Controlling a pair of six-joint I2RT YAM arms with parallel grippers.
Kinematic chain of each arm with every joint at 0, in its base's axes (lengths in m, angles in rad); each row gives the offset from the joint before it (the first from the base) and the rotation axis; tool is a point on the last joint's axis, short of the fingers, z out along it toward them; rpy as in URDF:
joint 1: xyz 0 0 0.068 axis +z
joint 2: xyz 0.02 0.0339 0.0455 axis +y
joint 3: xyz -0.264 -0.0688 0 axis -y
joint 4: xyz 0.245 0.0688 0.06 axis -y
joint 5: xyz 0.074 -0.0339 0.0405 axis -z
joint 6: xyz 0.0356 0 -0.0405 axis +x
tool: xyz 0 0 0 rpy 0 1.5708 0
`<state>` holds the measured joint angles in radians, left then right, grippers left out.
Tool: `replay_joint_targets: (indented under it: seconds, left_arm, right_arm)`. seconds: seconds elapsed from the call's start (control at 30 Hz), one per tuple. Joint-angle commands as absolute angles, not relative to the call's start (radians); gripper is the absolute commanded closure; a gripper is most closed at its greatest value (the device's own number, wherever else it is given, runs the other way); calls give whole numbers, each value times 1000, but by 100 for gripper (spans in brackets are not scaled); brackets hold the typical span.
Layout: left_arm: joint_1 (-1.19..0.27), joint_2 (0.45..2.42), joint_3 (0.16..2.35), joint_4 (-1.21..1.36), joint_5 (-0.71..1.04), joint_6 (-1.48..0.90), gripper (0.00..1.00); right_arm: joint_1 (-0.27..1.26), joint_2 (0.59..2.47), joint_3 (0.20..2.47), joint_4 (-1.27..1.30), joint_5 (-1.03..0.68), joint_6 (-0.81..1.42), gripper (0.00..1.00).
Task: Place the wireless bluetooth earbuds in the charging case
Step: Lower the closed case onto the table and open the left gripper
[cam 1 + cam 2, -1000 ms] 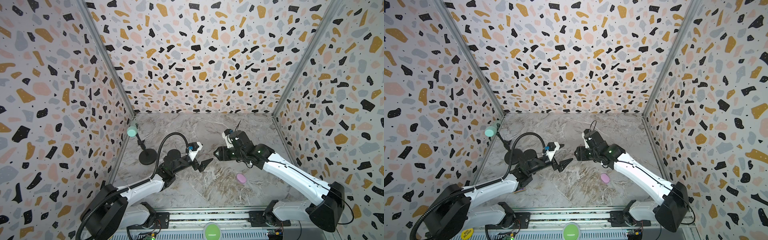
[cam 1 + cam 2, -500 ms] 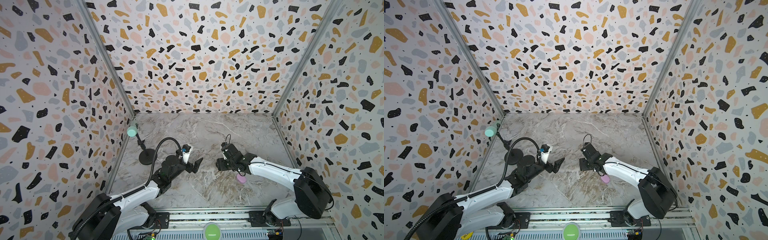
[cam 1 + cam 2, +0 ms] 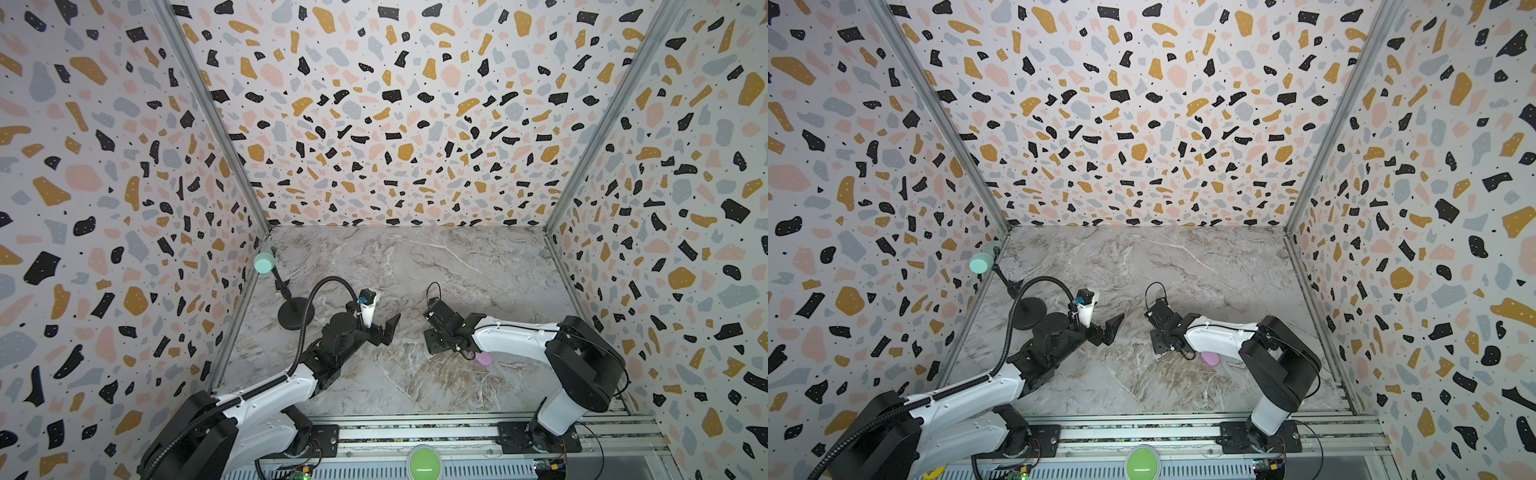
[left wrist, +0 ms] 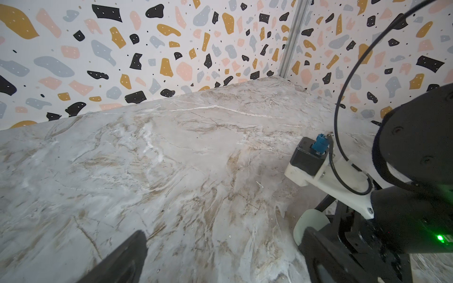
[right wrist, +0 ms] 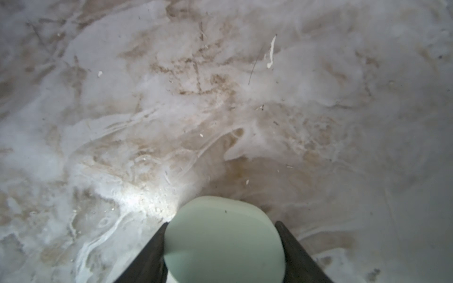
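Right arm now folded low over table [image 3: 415,257], where a second ago it reached out higher. Left arm drawn back a bit too. Left gripper [image 3: 385,330] spread wide, holding nothing. Right gripper [image 5: 220,226] pinching pale green case [image 5: 223,247], close to table. Pink case [image 3: 484,360] lies on table under right arm. Earbuds: cannot tell where.

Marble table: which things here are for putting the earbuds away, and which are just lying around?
For the job:
- pale mint case, gripped by the right gripper
- lilac-pink case, lying on the table

Just lying about:
- black stand with mint head
- green button
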<state>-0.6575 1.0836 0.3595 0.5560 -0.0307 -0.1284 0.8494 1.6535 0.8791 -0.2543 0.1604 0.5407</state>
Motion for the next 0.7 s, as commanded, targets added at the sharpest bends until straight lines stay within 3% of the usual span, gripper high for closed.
replay_joint_targets:
  seconds: [0.0,0.4,0.67]
  left_arm:
    - [-661,1056,350,568,-65,-137,0]
    - [-661,1035,355,528,-148,-132,0]
    - [-642,989,363,488,-377,-90,0]
  right_arm:
    - [854,1669,902,-260,183,542,51]
    - [854,1540,935,-328,188,534,19]
    - [803,1321,901,-325,226,464,0]
